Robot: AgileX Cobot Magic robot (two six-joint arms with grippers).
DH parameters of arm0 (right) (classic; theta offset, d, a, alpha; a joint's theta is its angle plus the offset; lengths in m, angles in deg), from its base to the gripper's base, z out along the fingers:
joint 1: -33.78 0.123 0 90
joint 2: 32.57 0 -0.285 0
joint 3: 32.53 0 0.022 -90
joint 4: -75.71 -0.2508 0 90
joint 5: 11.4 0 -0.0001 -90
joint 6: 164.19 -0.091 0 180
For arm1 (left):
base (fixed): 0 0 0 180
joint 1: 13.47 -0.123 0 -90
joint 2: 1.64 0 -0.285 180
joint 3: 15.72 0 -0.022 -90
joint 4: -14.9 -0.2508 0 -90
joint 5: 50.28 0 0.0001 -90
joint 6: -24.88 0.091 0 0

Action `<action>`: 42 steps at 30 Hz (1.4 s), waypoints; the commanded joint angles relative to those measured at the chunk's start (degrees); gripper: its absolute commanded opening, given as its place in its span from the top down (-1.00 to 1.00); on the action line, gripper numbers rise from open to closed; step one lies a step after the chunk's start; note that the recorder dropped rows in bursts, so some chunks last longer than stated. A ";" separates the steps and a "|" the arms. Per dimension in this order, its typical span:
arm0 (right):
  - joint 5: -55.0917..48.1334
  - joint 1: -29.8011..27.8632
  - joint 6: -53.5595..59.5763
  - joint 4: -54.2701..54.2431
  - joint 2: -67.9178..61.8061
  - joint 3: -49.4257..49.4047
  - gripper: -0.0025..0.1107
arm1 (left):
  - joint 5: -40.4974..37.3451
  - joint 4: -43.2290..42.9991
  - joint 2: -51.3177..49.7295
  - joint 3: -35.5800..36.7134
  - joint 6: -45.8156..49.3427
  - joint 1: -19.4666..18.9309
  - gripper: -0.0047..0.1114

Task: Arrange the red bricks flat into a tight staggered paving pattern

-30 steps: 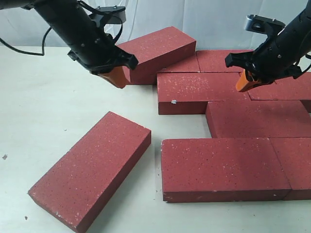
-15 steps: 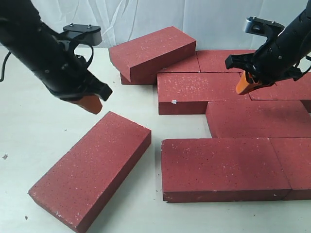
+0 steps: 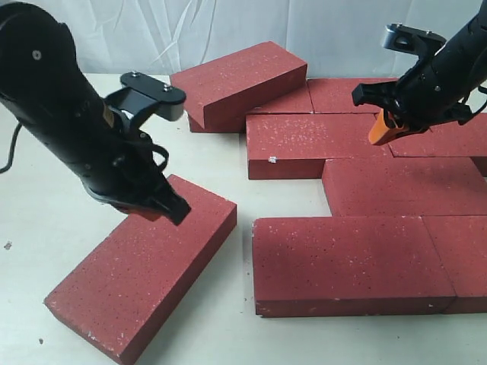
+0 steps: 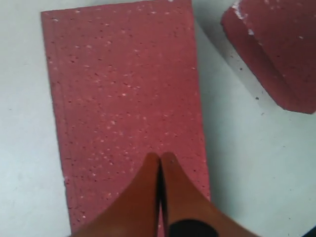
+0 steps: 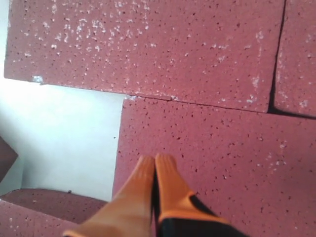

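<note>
Several red bricks lie flat in staggered rows at the right [image 3: 354, 255]. One loose brick [image 3: 144, 266] lies askew on the table at the front left, apart from the rows. Another brick [image 3: 240, 80] leans tilted on the back row. My left gripper [image 4: 159, 158] is shut with nothing in it, its tips well above the loose brick [image 4: 123, 98] near that brick's far end; in the exterior view the tips show in part below the gripper. My right gripper [image 3: 378, 135] hangs shut and empty above the laid bricks [image 5: 207, 163] of the second and third rows.
The pale tabletop [image 3: 46, 198] stretches to the left of the bricks. A gap of bare table [image 3: 243, 228] separates the loose brick from the front row. A white curtain [image 3: 335, 30] closes the back. A dark cable [image 3: 11, 156] trails at the far left.
My left arm has swung from beside the tilted back brick toward the front at about the same height, ending well above the loose brick. The right arm has stayed still.
</note>
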 commanded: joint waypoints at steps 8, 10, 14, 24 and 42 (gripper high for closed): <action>0.88 -0.24 0.45 -0.16 -0.02 -0.10 0.97 | -1.96 10.48 0.44 8.96 10.37 2.85 0.92; 0.88 -0.24 0.45 -0.16 -0.02 -0.10 0.97 | -1.96 14.25 0.44 10.33 14.22 2.85 0.92; 0.85 -0.24 0.56 -0.16 -0.02 -0.10 0.97 | -1.96 16.92 0.44 12.29 16.00 2.89 0.92; 1.99 -0.24 0.56 -0.16 -0.02 -0.10 0.97 | -1.48 15.06 0.44 15.95 20.54 2.89 0.92; 0.30 -0.24 0.56 -0.48 -0.02 -0.10 0.97 | -0.52 -13.60 0.44 17.90 7.02 2.89 0.92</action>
